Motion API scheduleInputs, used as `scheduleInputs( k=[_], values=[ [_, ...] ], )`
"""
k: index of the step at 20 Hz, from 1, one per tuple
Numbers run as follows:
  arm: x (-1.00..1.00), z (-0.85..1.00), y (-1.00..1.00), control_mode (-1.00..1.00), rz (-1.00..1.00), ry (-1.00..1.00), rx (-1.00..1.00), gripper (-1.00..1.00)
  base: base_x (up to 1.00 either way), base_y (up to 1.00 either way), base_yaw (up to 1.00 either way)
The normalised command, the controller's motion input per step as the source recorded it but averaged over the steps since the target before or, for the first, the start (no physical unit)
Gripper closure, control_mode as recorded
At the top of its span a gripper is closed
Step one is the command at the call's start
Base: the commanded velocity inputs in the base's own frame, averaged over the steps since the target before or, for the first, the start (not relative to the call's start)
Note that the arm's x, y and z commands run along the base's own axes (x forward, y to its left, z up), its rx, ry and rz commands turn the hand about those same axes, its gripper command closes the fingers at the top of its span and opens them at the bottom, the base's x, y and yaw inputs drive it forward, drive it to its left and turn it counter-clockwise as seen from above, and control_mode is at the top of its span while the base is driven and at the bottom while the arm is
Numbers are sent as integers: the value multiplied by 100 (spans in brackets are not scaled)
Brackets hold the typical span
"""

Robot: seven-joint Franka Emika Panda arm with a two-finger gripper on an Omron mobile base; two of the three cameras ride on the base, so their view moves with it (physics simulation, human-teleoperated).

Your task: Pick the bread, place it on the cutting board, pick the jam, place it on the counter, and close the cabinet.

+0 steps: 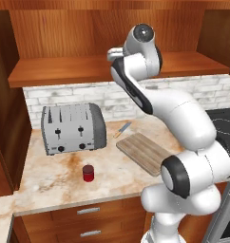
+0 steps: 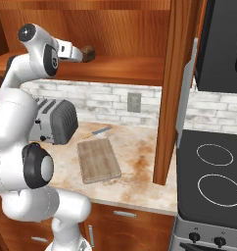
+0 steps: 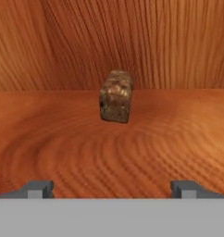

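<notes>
Your claw (image 3: 112,189) gapes wide before the bread (image 3: 116,96) on the cabinet shelf (image 3: 63,148); jam (image 1: 88,173) already on the counter (image 1: 55,178), cutting board (image 1: 144,153) bare.

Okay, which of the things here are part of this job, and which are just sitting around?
Job: bread on the cabinet shelf, cutting board, jam, counter, open gripper.
Lying about: toaster, knife, stove.

The bread (image 3: 116,96), a small dark brown loaf, sat upright on the cabinet (image 2: 125,68) shelf. The red jam (image 1: 88,173) jar stood on the counter (image 1: 55,178) near the empty cutting board (image 1: 143,152).
</notes>
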Motion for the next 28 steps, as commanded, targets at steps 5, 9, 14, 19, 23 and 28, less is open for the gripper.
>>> scheduleInputs(
  k=[5, 9, 14, 19, 23, 28],
  values=[
    [53, -4, 0, -100, 0, 0, 0, -100, 0, 0, 0],
    [47, -5, 0, -100, 0, 0, 0, -100, 0, 0, 0],
    [45, -8, 0, -100, 0, 0, 0, -100, 0, 0, 0],
    [38, -5, 0, -100, 0, 0, 0, -100, 0, 0, 0],
    [37, -7, 0, -100, -1, 0, 0, -100, 0, 0, 0],
    [36, -7, -1, -100, -1, 0, 0, -100, 0, 0, 0]
  ],
)
